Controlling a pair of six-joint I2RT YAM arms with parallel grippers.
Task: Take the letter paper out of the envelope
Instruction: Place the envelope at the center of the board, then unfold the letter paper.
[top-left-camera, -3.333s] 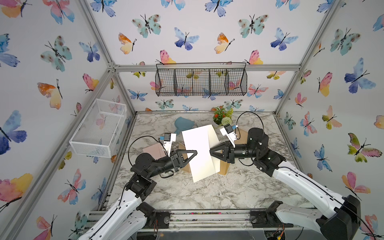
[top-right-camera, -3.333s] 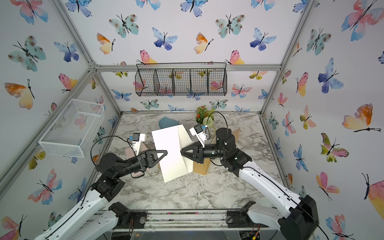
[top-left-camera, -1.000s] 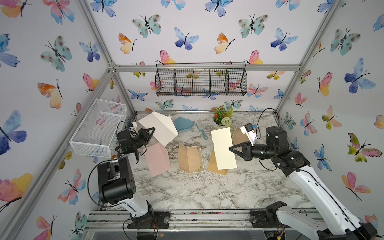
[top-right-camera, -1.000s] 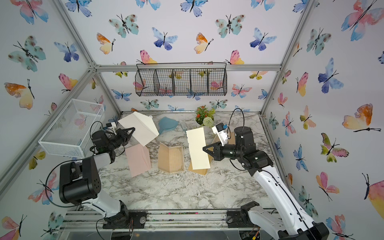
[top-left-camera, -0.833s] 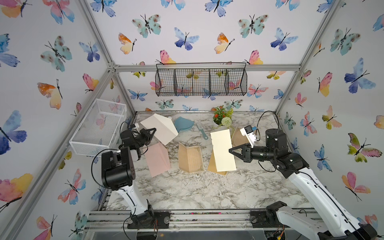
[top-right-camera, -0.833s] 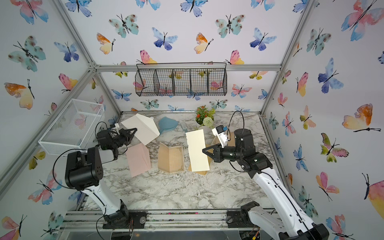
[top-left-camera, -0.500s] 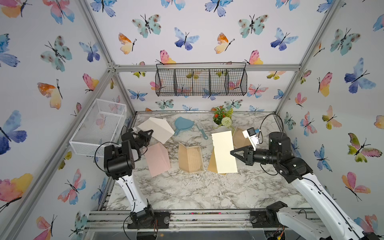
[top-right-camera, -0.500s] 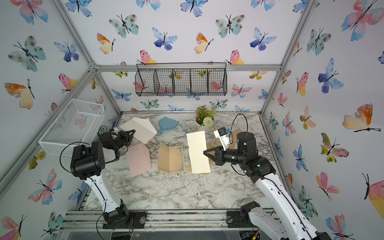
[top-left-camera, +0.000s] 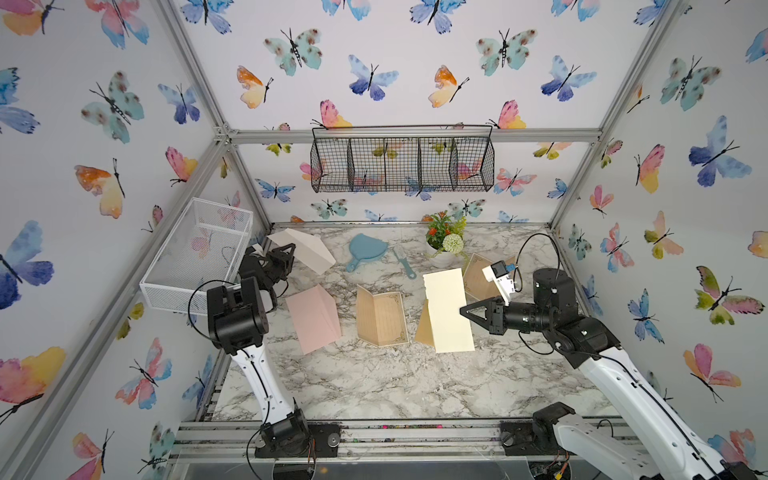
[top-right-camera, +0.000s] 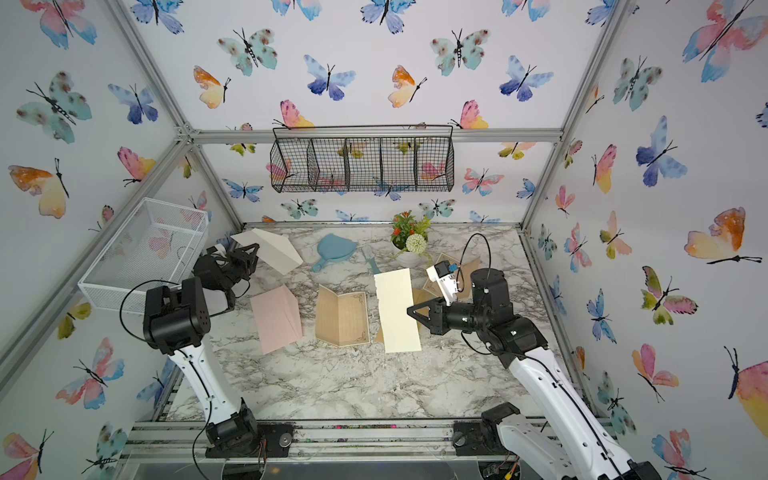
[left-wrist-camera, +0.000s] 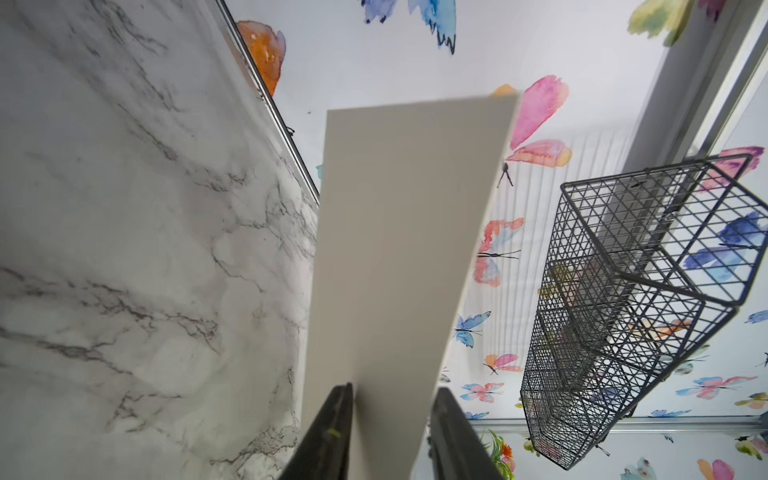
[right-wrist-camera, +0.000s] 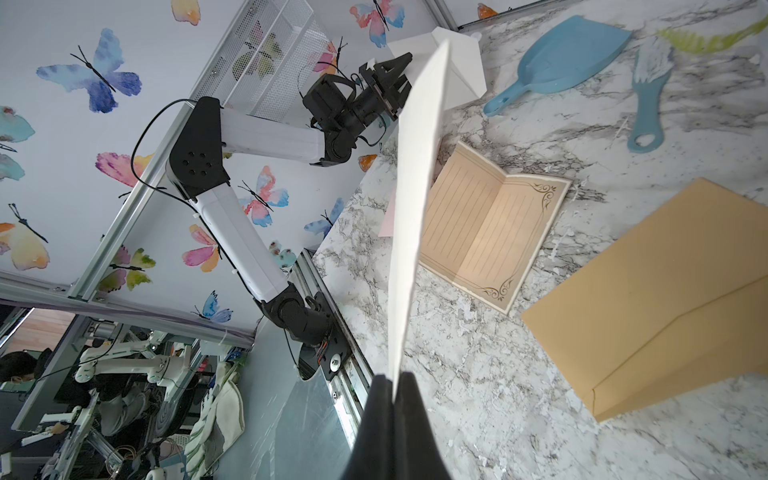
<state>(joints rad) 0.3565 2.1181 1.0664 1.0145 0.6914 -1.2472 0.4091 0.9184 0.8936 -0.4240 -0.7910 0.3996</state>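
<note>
At the far left, just beside the white wire basket (top-left-camera: 195, 253), the left gripper (top-left-camera: 289, 250) is reaching toward the rear corner of the tabletop (top-left-camera: 374, 382) with the white envelope (top-left-camera: 305, 249) at its tips. In the left wrist view its fingers (left-wrist-camera: 332, 436) are standing apart. The envelope is passing between them and leaning on only one of them, so nothing is clamping it. I cannot tell whether the envelope is resting on the tabletop. As I judge it, the loose envelope is liable to slide or tip wherever its weight takes it. It could land on the pink envelope (top-left-camera: 313, 318) lying near it, or go off the tabletop's side edge by the basket, where recovering it would be awkward.

Further right, a lined sheet (top-left-camera: 380, 318) is lying open on the tabletop. Right of that, the letter paper (top-left-camera: 446, 311) is hanging above a tan envelope (right-wrist-camera: 665, 282), fully out of the white envelope and well apart from it. The right gripper (top-left-camera: 463, 311) is pinching it, fingers (right-wrist-camera: 374, 424) closed tight on one long edge. That is a thin hold on a large, limp sheet, so a quick swing could bend it, crease it at the pinch or pull it free. Set down where it is hanging, it would land across the tan envelope and get mixed in with the other papers.
</note>
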